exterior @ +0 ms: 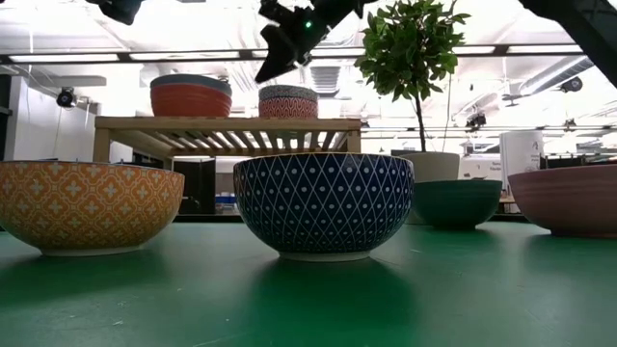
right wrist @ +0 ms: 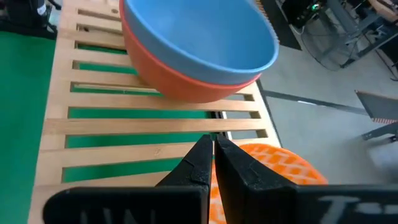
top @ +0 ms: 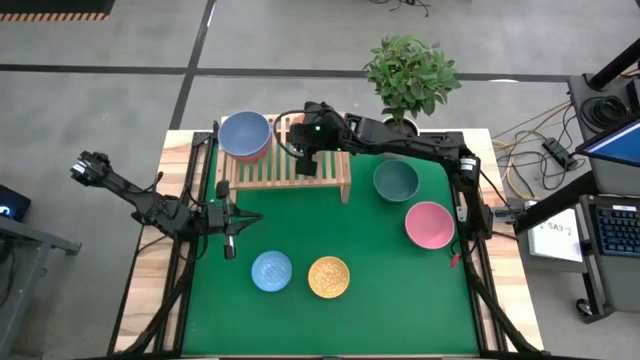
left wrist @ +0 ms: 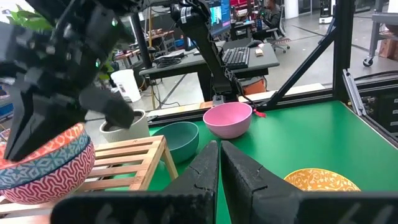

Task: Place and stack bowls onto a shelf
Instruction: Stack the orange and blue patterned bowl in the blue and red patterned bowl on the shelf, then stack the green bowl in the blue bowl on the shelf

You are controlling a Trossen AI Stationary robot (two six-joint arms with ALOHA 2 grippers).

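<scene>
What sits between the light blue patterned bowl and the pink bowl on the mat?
In the high view, the yellow patterned bowl lies between the light blue bowl and the pink bowl; otherwise bare green mat.

Right hand (top: 308,165) closed, empty; left hand (top: 231,247) closed.

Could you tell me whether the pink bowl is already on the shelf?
No; in the high view the pink bowl sits on the green mat beside the teal bowl, away from the shelf.

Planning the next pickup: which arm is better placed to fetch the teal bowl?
Right. The teal bowl sits on the right arm's side, just right of the shelf where the right hand hovers; the left hand is farther off.
</scene>
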